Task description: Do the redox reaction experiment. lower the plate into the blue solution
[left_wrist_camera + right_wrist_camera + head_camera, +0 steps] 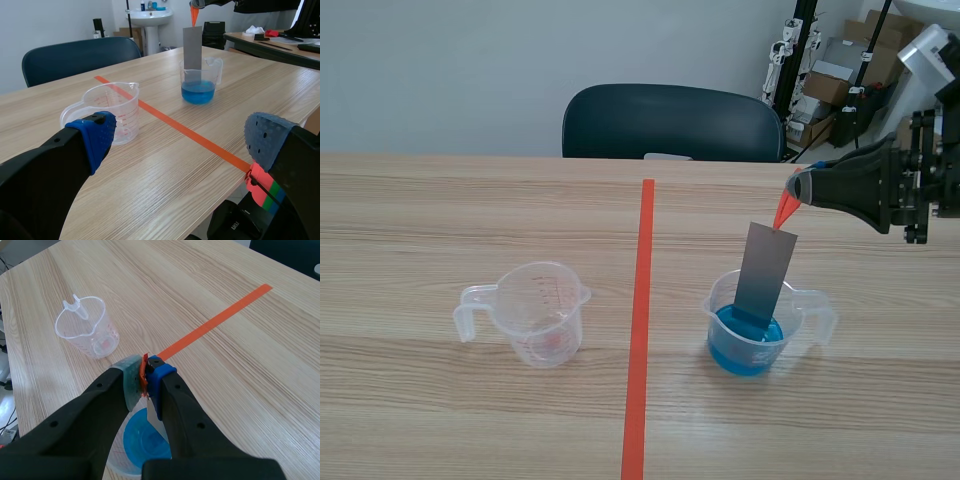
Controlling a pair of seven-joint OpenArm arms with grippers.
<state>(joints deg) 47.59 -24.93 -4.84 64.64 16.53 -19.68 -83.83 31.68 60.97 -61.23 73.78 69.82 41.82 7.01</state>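
scene view: the right gripper (798, 187) is pinched on an orange tab (785, 208) fixed to the top of the grey plate (765, 272). the plate hangs slightly tilted, with its lower end inside the solution cup (718, 303), reaching the blue liquid (745, 342). an empty measuring cup (535, 312) stands at 9 o'clock from the solution cup, well apart. a dark chair (670, 120) sits at 12 o'clock, beyond the table (440, 220).

left wrist view: the left gripper (180, 140) has its fingers spread wide, with nothing between them. the empty measuring cup (107, 112) is just ahead at 11 o'clock. the solution cup (216, 67), with the plate (192, 47) in it, is farther ahead at 12 o'clock.

right wrist view: the right gripper's pads are pressed on the orange tab (144, 374). the plate (156, 421) hangs under the gripper, over the blue liquid (140, 440). the empty measuring cup (90, 332) is ahead at 11 o'clock.
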